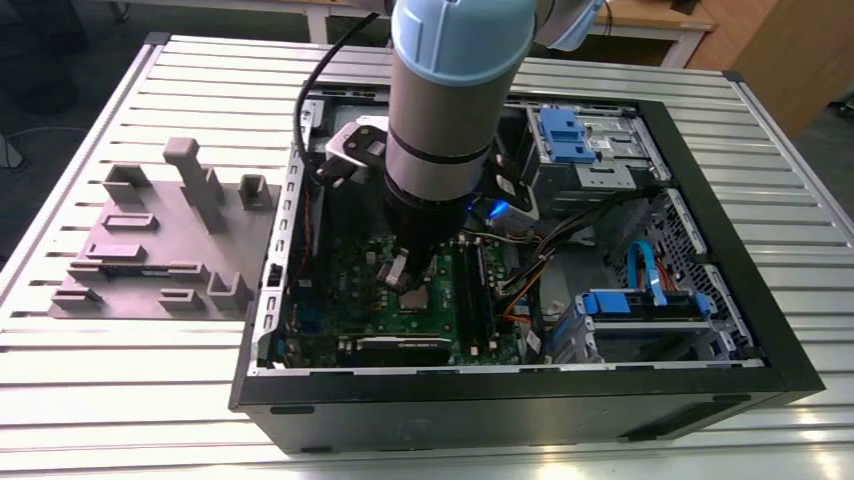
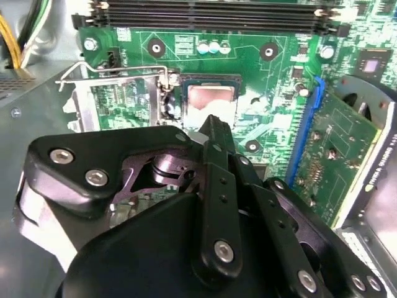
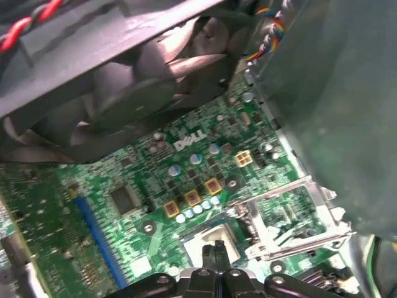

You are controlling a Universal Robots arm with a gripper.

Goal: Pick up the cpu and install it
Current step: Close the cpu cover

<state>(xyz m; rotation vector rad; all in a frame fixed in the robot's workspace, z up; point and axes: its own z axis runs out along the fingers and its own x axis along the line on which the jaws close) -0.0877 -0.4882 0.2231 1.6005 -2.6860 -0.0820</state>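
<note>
Second wrist view: the small flat square silvery-grey metal cpu [image 2: 211, 101] lies in the dark square socket [image 2: 208, 79], with the silver wire-and-plate retention frame [image 2: 118, 93] swung open beside it. The gripper [image 2: 211, 122] hovers just above the chip, its fingers [image 2: 214, 138] drawn narrow and holding nothing. The chip is probably light, stiff and fragile, best held by opposite edges.

We see a dull, silvery metal top on the cpu [image 2: 211, 100]. The gripper [image 2: 211, 123] looks matt black, its screws bright steel. The motherboard [image 2: 260, 68] is glossy green and its socket frame [image 2: 82, 105] bare shiny metal. The table [image 1: 134, 400] is ribbed, satin aluminium.
</note>
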